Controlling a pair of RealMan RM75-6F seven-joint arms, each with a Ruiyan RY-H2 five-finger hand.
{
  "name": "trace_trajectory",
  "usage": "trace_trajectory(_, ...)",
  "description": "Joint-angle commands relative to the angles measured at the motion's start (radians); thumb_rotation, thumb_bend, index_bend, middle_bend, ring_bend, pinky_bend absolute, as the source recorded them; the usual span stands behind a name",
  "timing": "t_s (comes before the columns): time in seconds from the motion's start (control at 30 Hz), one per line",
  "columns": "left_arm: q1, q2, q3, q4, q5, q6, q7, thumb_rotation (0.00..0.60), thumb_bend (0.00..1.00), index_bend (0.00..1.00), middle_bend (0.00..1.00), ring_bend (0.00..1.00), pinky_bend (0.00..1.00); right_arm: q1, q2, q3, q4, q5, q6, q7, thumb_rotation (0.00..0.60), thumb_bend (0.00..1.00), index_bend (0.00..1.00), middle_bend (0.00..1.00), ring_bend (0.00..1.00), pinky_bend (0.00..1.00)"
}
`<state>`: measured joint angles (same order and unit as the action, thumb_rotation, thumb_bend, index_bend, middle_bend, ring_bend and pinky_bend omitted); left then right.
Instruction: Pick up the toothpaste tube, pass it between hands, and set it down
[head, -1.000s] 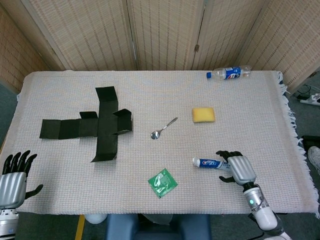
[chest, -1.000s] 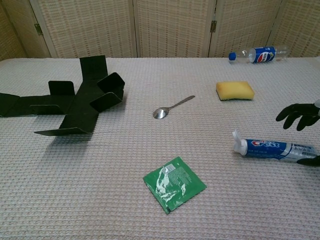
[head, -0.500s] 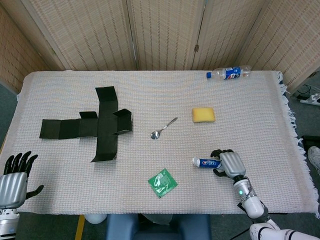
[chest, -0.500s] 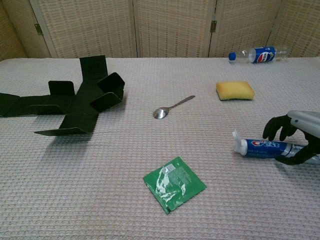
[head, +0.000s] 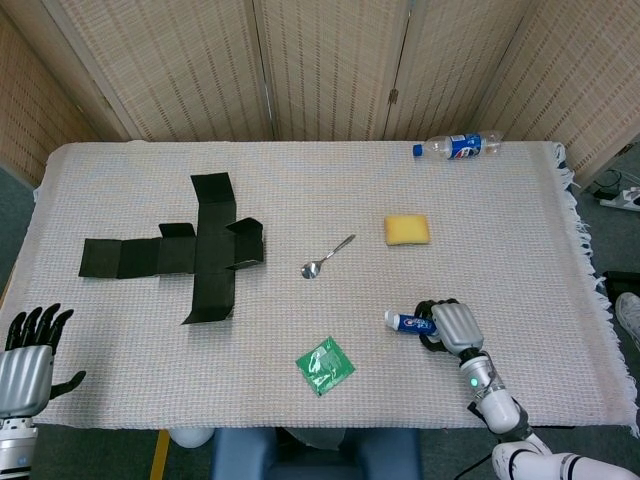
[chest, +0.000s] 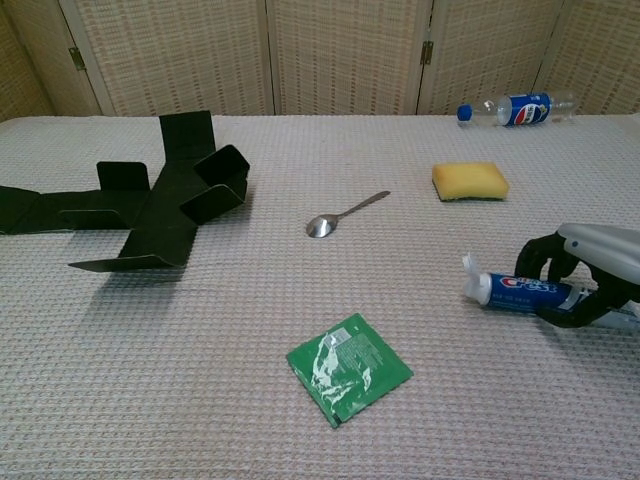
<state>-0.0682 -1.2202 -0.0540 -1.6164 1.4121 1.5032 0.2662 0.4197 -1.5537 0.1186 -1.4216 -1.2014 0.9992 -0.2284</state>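
Right hand (head: 448, 325) palm-down, fingers wrapped round toothpaste tube (chest: 515, 290); left hand (head: 28, 355) empty, fingers spread.

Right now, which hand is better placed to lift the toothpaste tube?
The right hand: its fingers already wrap the toothpaste tube. The left hand hangs open at the table's near left corner.

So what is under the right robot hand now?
The toothpaste tube lies under the right robot hand, fingers curled around it. Only its white cap end and part of the blue label show; the tail end is covered.
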Motion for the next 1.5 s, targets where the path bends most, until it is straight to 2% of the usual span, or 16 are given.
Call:
trace_trajectory(0.03, 0.0, 0.0, 0.0, 0.001, 0.001, -0.001, -0.002, 0.6, 0.18, 0.17, 0.13, 0.07, 0.0, 0.003, -0.003, -0.003, -0.004, -0.005, 0.005, -0.002, 0.6, 0.4, 0.44, 0.45, 0.41, 0.29)
trace_trajectory(0.37, -0.039, 0.014, -0.005, -0.01, 0.052, -0.025, -0.001, 0.6, 0.18, 0.17, 0.13, 0.07, 0.0, 0.033, -0.014, -0.013, -0.022, -0.055, 0.009, -0.013, 0.6, 0.74, 0.58, 0.56, 0.53, 0.45)
trace_trajectory(0.57, -0.104, 0.037, -0.002, -0.015, 0.156, -0.062, -0.03, 0.6, 0.18, 0.2, 0.13, 0.1, 0.0, 0.099, 0.039, -0.004, -0.084, -0.084, -0.067, -0.024, 0.6, 0.85, 0.63, 0.59, 0.57, 0.51)
trace_trajectory(0.73, -0.174, 0.044, 0.0, -0.004, 0.25, -0.102, -0.091, 0.6, 0.23, 0.23, 0.21, 0.2, 0.01, 0.193, 0.133, 0.037, -0.194, -0.045, -0.18, -0.081, 0.6, 0.89, 0.64, 0.6, 0.58, 0.53)
trace_trajectory(0.83, -0.216, 0.041, -0.001, 0.004, 0.294, -0.125, -0.12, 0.6, 0.28, 0.24, 0.29, 0.28, 0.12, 0.253, 0.185, 0.065, -0.262, 0.001, -0.24, -0.127, 0.6, 0.91, 0.65, 0.61, 0.58, 0.54)
trace_trajectory(1.0, -0.28, 0.026, -0.002, 0.01, 0.342, -0.173, -0.14, 0.6, 0.37, 0.25, 0.57, 0.57, 0.4, 0.357, 0.248, 0.098, -0.342, 0.101, -0.331, -0.195, 0.6, 0.95, 0.66, 0.61, 0.58, 0.54)
trace_trajectory(1.1, -0.316, 0.018, 0.001, 0.002, 0.357, -0.213, -0.139, 0.6, 0.46, 0.23, 0.66, 0.65, 0.52, 0.425, 0.269, 0.104, -0.361, 0.166, -0.371, -0.234, 0.6, 0.96, 0.67, 0.62, 0.59, 0.54)
trace_trajectory(1.27, -0.368, -0.01, 0.006, -0.013, 0.359, -0.284, -0.109, 0.6, 0.58, 0.15, 0.73, 0.72, 0.6, 0.533, 0.276, 0.084, -0.358, 0.294, -0.408, -0.288, 0.6, 0.98, 0.67, 0.62, 0.59, 0.55)
trace_trajectory(1.37, -0.396, -0.018, 0.007, -0.029, 0.356, -0.326, -0.072, 0.6, 0.67, 0.15, 0.78, 0.76, 0.66, 0.589, 0.268, 0.062, -0.349, 0.354, -0.41, -0.314, 0.6, 0.98, 0.67, 0.62, 0.6, 0.55)
trace_trajectory(1.5, -0.431, -0.022, 0.007, -0.062, 0.351, -0.379, -0.029, 0.6, 0.76, 0.15, 0.81, 0.8, 0.7, 0.654, 0.259, 0.035, -0.345, 0.423, -0.397, -0.343, 0.6, 0.98, 0.68, 0.63, 0.6, 0.55)
